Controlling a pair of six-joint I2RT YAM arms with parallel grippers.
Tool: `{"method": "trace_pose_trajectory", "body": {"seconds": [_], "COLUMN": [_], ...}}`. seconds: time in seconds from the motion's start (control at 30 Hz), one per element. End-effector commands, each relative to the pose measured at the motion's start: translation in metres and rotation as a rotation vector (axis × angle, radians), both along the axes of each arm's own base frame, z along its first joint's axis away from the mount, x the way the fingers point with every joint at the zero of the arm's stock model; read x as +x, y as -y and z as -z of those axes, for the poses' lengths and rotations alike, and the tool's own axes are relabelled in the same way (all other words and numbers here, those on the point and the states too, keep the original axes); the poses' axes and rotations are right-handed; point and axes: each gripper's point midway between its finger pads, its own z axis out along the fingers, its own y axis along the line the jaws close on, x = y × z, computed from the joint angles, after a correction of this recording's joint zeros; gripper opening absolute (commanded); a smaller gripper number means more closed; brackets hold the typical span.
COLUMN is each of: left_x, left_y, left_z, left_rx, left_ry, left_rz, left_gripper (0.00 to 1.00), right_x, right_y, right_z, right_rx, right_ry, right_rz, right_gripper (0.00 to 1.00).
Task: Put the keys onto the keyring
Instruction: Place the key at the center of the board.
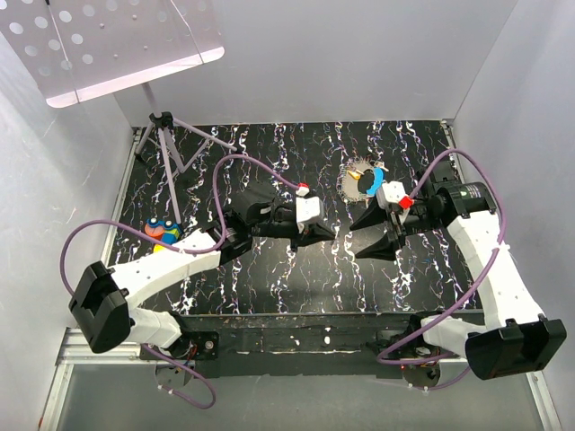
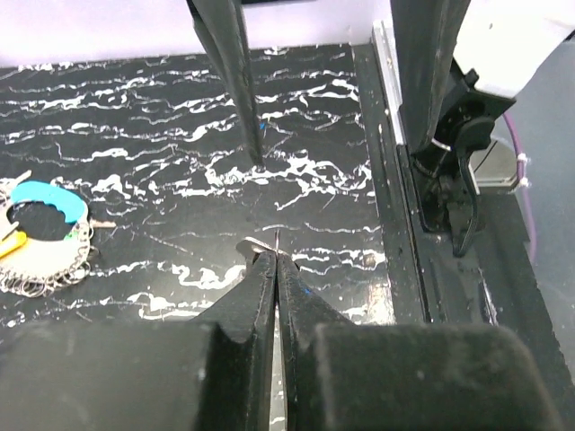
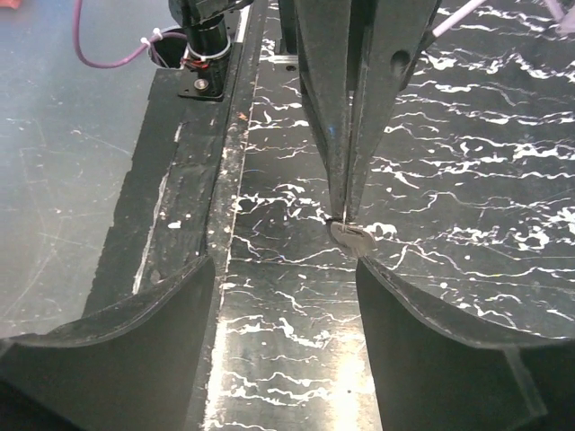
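My left gripper (image 1: pixel 336 235) is shut on a thin silvery wire, seemingly the keyring (image 2: pixel 277 238) seen edge-on, well above the table. A small flat grey metal piece (image 3: pixel 352 238) sticks out at its tip (image 2: pixel 274 256). My right gripper (image 1: pixel 356 240) is open and empty, facing the left one. Its fingers (image 2: pixel 241 90) stand either side of the left tip, a short way off. In the right wrist view it (image 3: pixel 286 269) frames the shut left fingers (image 3: pixel 334 135). A round grey mesh-like piece with blue and yellow parts lies behind the grippers; it also shows in the left wrist view (image 2: pixel 40 202).
A small blue, orange and yellow object (image 1: pixel 163 231) lies at the table's left edge. A tripod stand (image 1: pixel 164 135) with a perforated white panel stands at the back left. The table's near metal rail (image 3: pixel 193 135) runs close beside the grippers. White walls enclose three sides.
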Motion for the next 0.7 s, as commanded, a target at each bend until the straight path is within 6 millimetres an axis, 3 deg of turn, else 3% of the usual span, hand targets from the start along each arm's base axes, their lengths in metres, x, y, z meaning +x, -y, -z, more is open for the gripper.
{"method": "trace_pose_trajectory", "body": {"seconds": [0.0, 0.3, 0.67], "left_x": [-0.0082, -0.0139, -0.0159], "left_y": [0.008, 0.0093, 0.011], "left_z": [-0.0119, -0.0087, -0.0152], "left_rx": [-0.07, -0.088, -0.156], "left_ry": [-0.006, -0.041, -0.081], "left_rz": [0.025, 0.014, 0.002], "left_gripper": [0.0, 0.0, 0.0], "right_x": [-0.007, -0.0051, 0.0013], "right_y": [-0.0017, -0.0071, -0.0101], "right_z": [0.0095, 0.0033, 0.0074], "right_rx": [-0.03, -0.025, -0.037], "right_ry": [-0.081, -0.114, -0.144], "right_rz": [-0.009, -0.006, 0.011], "right_gripper": [0.7, 0.56, 0.5]}}
